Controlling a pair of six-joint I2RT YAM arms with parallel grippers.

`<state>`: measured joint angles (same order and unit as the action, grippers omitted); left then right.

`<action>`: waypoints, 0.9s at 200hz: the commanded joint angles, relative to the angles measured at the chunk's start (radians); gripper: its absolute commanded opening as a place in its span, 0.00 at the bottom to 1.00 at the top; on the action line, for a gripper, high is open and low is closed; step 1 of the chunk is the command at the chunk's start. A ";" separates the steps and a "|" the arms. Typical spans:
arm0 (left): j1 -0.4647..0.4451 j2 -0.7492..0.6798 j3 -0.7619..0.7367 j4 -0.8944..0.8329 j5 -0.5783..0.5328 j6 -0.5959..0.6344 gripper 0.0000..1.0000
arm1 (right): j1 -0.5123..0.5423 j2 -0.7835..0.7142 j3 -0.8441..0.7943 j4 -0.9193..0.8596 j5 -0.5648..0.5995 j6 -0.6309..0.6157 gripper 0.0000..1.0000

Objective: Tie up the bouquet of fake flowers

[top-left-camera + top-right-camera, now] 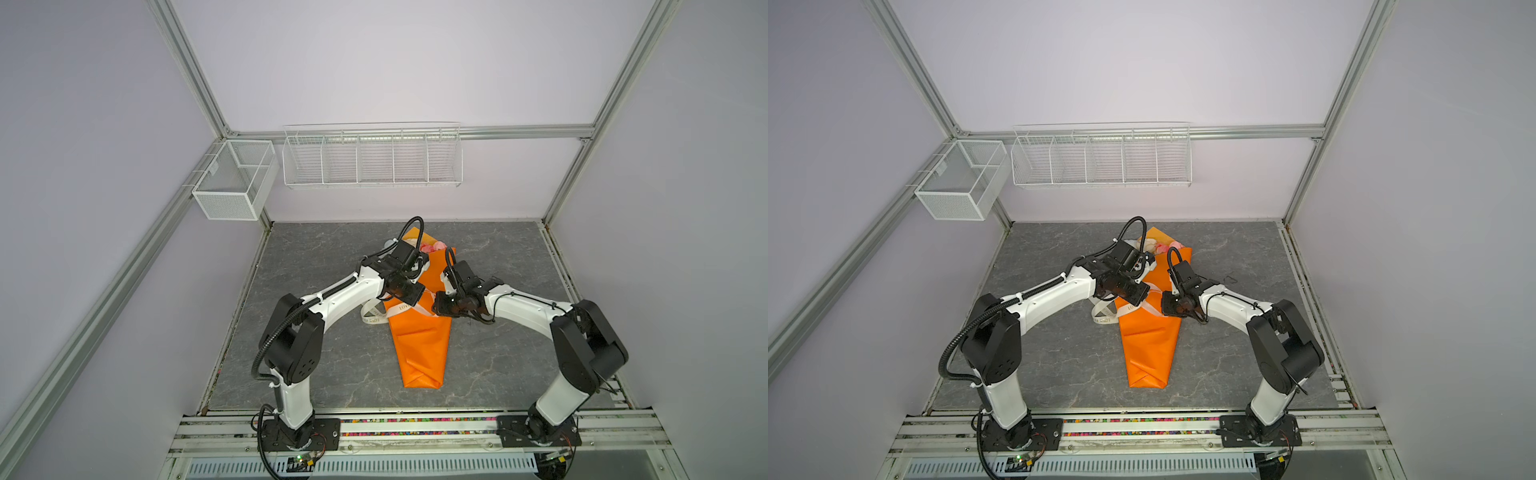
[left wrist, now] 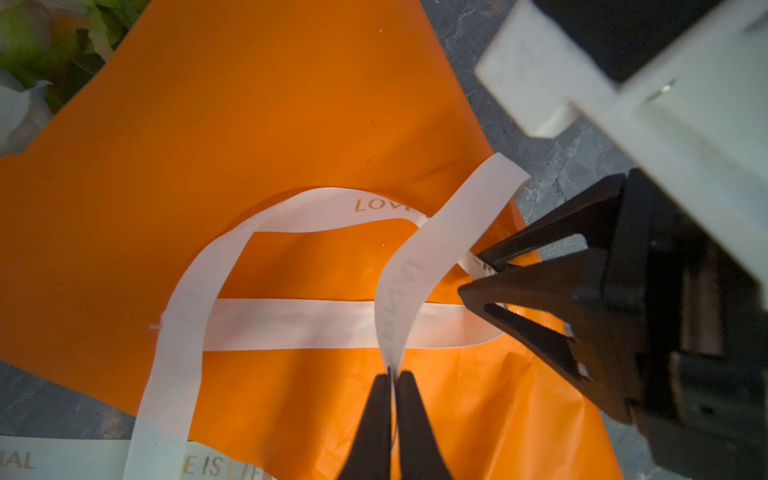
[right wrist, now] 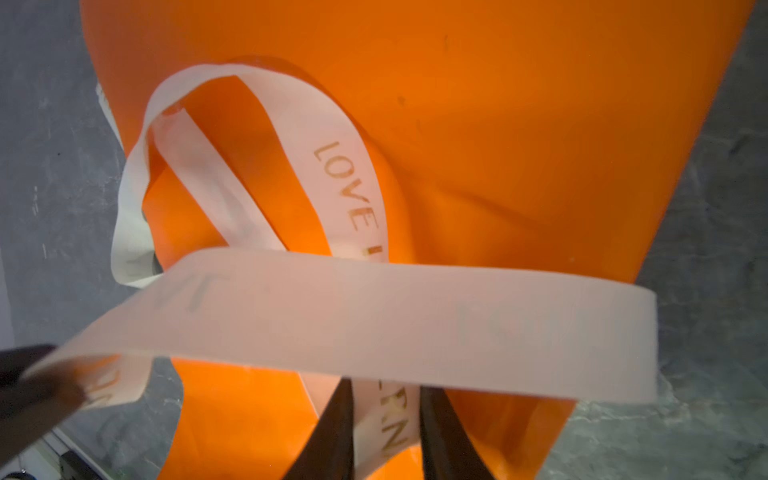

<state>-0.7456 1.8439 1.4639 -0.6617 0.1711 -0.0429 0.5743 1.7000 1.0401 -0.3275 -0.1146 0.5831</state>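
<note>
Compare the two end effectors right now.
The left end effector pinches a ribbon strand, jaws nearly together; the right end effector has jaws wider, a strand between them, grip unclear. The left reaches from the bouquet's left, the right from its right. Both sit over the orange paper.

both top views: bright, even light, soft shadows, wide-angle bend at edges. wrist cams: ribbon [image 3: 374,324] fairly sharp (LOVE legible), only nearest strip in right one soft, bouquet [image 2: 29,37] corner out of focus.
</note>
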 commanded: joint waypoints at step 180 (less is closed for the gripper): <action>0.336 0.113 0.002 -0.269 -0.313 -0.478 0.63 | 0.016 -0.049 0.072 -0.160 0.010 -0.069 0.07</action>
<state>-0.4042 1.9301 1.4097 -0.8593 -0.1150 -0.4747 0.5808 1.6718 1.0943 -0.4526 -0.0982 0.5308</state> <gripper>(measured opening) 0.620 0.072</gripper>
